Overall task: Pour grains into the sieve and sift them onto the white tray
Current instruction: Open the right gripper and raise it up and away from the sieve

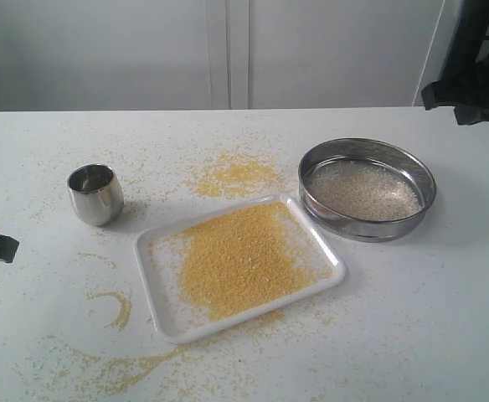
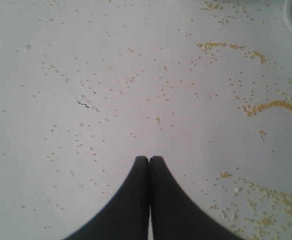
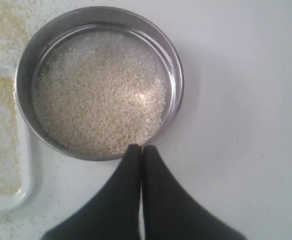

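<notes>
Honestly looks like right-arm territory: sieve (image 3: 177, 82) just ahead of the right end effector (image 3: 141, 147), pressed together, nothing held.

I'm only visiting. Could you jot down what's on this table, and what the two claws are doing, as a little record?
White tray: centre of the table, yellow meal heaped on it
Sieve: right of the white tray, whitish kernels inside
Steel cup: upright, left of the white tray
Table: loose yellow meal scattered around
Left gripper: shut, holding nothing
Right gripper: shut, holding nothing
</notes>
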`<state>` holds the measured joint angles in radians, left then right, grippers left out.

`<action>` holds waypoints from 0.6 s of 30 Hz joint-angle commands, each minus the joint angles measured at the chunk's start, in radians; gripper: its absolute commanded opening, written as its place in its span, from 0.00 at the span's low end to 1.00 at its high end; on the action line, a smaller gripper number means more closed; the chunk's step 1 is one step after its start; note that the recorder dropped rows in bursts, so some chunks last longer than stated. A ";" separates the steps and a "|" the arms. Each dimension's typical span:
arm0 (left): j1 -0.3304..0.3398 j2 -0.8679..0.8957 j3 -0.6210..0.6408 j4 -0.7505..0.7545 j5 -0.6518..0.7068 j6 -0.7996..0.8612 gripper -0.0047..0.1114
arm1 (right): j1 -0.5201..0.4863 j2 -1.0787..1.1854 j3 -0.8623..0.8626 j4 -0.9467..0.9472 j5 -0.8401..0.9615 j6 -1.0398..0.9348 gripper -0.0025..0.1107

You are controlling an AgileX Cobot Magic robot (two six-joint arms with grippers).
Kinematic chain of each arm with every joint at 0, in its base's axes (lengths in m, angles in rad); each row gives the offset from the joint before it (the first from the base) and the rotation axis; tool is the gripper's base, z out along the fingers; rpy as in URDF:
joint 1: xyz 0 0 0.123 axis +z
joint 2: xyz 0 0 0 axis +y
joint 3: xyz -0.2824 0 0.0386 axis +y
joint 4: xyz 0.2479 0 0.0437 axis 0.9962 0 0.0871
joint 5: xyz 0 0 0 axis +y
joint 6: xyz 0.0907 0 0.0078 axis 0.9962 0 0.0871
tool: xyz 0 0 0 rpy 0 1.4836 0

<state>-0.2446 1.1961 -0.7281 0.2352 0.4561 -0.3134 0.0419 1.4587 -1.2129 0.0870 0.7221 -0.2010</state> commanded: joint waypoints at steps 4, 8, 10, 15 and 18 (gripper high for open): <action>0.003 -0.010 0.006 0.005 0.007 0.000 0.04 | 0.050 -0.206 0.194 -0.012 -0.095 -0.040 0.02; 0.003 -0.010 0.006 0.005 0.007 0.000 0.04 | 0.057 -0.310 0.292 -0.012 -0.128 -0.040 0.02; 0.003 -0.010 0.006 0.005 0.007 0.000 0.04 | 0.057 -0.363 0.331 -0.012 -0.148 -0.040 0.02; 0.003 -0.010 0.006 0.005 0.007 0.000 0.04 | 0.057 -0.489 0.411 -0.012 -0.198 -0.040 0.02; 0.003 -0.010 0.006 0.005 0.007 0.000 0.04 | 0.057 -0.559 0.439 -0.012 -0.208 -0.040 0.02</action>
<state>-0.2446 1.1961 -0.7281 0.2352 0.4561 -0.3134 0.0974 0.9542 -0.7984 0.0827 0.5394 -0.2301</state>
